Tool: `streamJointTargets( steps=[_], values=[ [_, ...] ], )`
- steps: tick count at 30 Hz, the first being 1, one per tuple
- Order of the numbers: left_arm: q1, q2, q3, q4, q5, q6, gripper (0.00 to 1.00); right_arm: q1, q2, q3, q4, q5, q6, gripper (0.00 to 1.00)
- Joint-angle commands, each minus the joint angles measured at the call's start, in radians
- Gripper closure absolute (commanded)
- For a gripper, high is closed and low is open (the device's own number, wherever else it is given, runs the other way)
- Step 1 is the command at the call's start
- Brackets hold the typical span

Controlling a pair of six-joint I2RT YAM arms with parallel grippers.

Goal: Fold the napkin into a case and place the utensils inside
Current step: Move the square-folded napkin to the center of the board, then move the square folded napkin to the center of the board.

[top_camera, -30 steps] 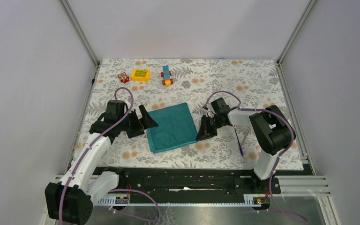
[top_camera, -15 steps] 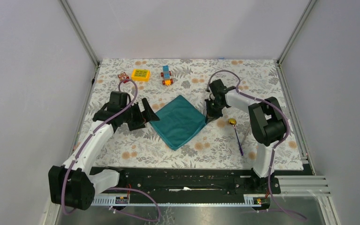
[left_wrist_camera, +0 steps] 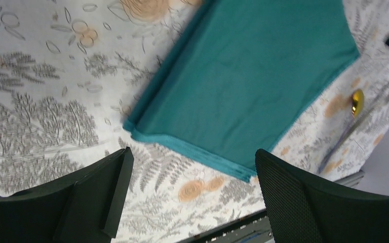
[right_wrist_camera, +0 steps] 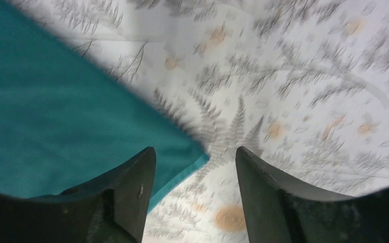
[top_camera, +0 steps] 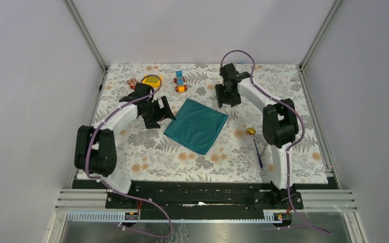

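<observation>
Since half a second ago we see both arms swung out toward the far side of the bench point(top_camera: 283, 86), and the napkin point(top_camera: 196, 125) has turned a little. It now lies flat and folded mid-bench, set as a diamond. The left end effector point(top_camera: 163, 113) sits just beside its left corner and the right end effector point(top_camera: 227, 103) just beyond its far right corner. Only the wrist views settle the grips. On the left, the fingers point(left_wrist_camera: 96, 192) stand wide apart with nothing between them. On the right, they are likewise spread, and the napkin's corner shows below the gap. From above we make out the purple-handled spoon point(top_camera: 256, 148) right of the napkin, well apart from it. The left wrist view adds a grey utensil point(left_wrist_camera: 383, 94) lying alongside the spoon. We count one napkin, two utensils and three toys at the far left: a red toy point(top_camera: 132, 83), a yellow block point(top_camera: 152, 80) and a blue toy car point(top_camera: 180, 81).
</observation>
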Motion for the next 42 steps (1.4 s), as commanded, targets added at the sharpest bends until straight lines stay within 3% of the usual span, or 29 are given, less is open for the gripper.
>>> streamJointTargets(
  steps=[1, 4, 8, 11, 15, 20, 27, 36, 42],
  values=[
    [-0.002, 0.104, 0.074, 0.065, -0.049, 0.003, 0.04, -0.004, -0.231, -0.240, 0.058, -0.209, 0.142, 0.31],
    [-0.002, 0.192, 0.113, 0.053, -0.087, 0.021, 0.14, -0.004, -0.359, -0.479, 0.232, -0.382, 0.205, 0.29],
    [-0.005, 0.274, 0.146, 0.031, -0.097, 0.071, 0.22, -0.005, -0.461, -0.643, 0.314, -0.401, 0.210, 0.28],
    [-0.011, 0.285, 0.141, 0.026, -0.123, 0.105, 0.25, -0.004, -0.486, -0.682, 0.309, -0.395, 0.188, 0.28],
    [-0.013, 0.293, 0.099, 0.046, -0.131, 0.110, 0.39, -0.004, -0.514, -0.729, 0.351, -0.450, 0.201, 0.28],
    [-0.030, 0.263, -0.005, 0.100, -0.128, 0.033, 0.42, -0.004, -0.549, -0.775, 0.397, -0.497, 0.219, 0.28],
    [-0.073, 0.116, -0.219, 0.232, -0.113, -0.099, 0.56, -0.004, -0.590, -0.844, 0.427, -0.468, 0.216, 0.27],
    [-0.274, -0.110, -0.479, 0.389, -0.111, -0.413, 0.57, -0.004, -0.598, -0.907, 0.479, -0.480, 0.229, 0.27],
    [-0.298, -0.294, -0.450, 0.210, -0.199, -0.352, 0.28, -0.004, -0.653, -0.955, 0.454, -0.487, 0.221, 0.26]
  ],
)
